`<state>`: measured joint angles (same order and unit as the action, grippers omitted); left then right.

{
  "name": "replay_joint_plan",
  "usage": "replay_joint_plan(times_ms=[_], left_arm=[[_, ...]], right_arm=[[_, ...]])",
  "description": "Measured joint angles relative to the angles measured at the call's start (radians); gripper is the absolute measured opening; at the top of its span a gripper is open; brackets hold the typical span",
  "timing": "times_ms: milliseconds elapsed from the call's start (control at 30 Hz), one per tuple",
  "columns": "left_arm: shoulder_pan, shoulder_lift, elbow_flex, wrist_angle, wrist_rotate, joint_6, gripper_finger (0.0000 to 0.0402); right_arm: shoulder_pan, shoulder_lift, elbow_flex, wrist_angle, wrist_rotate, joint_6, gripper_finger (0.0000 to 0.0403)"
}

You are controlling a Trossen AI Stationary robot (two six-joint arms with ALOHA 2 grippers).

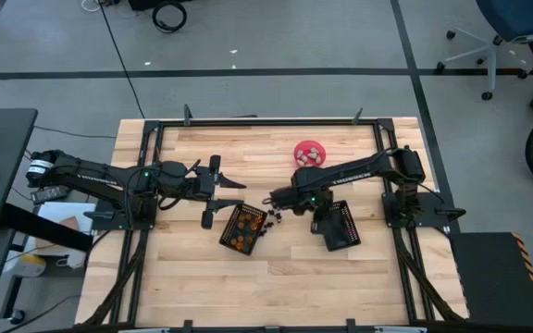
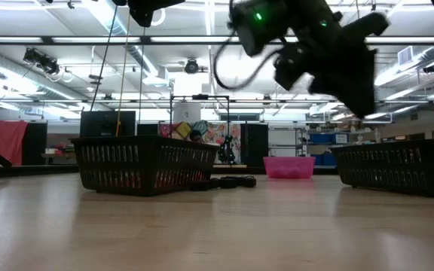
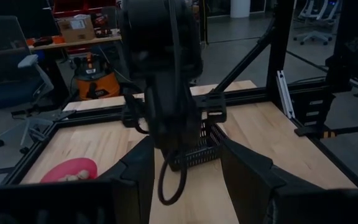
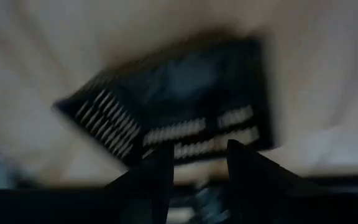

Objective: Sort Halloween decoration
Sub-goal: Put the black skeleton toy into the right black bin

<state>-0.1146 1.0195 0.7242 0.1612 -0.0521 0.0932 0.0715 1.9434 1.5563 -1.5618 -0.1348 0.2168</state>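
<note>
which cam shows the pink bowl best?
High view: the pink bowl is seen from above, unobstructed, pale pieces inside. Low view shows only its side, far off. Left wrist view catches a partial rim. Right wrist view misses it.

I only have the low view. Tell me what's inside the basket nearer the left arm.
Observer: The basket holds orange pieces.
Operator: Now report the pink bowl.
Observer: The pink bowl holds pale pieces.
Operator: Give me the right claw.
Observer: The right claw hangs open and empty above the other basket.
</note>
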Motion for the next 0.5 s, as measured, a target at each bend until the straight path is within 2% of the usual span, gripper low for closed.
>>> replay_joint_plan(times_ms=[100,167,333,500], left_arm=[[0.0,0.0,0.0,0.0,0.0,-0.001,0.0155],[0.0,0.0,0.0,0.0,0.0,-0.001,0.0155],[-0.005,0.0,0.0,-0.001,0.0,-0.007,0.0155],[-0.014,0.0,0.0,-0.003,0.0,-0.007,0.0155]], right_arm=[[0.0,0.0,0.049,0.073,0.15,-0.036,0.0151],[-0.01,-0.001,0.061,0.169,0.2,-0.081,0.0151],[-0.043,-0.001,0.004,0.503,0.216,-0.223,0.0156],[-0.071,0.0,-0.058,0.696,0.224,-0.342,0.0179]])
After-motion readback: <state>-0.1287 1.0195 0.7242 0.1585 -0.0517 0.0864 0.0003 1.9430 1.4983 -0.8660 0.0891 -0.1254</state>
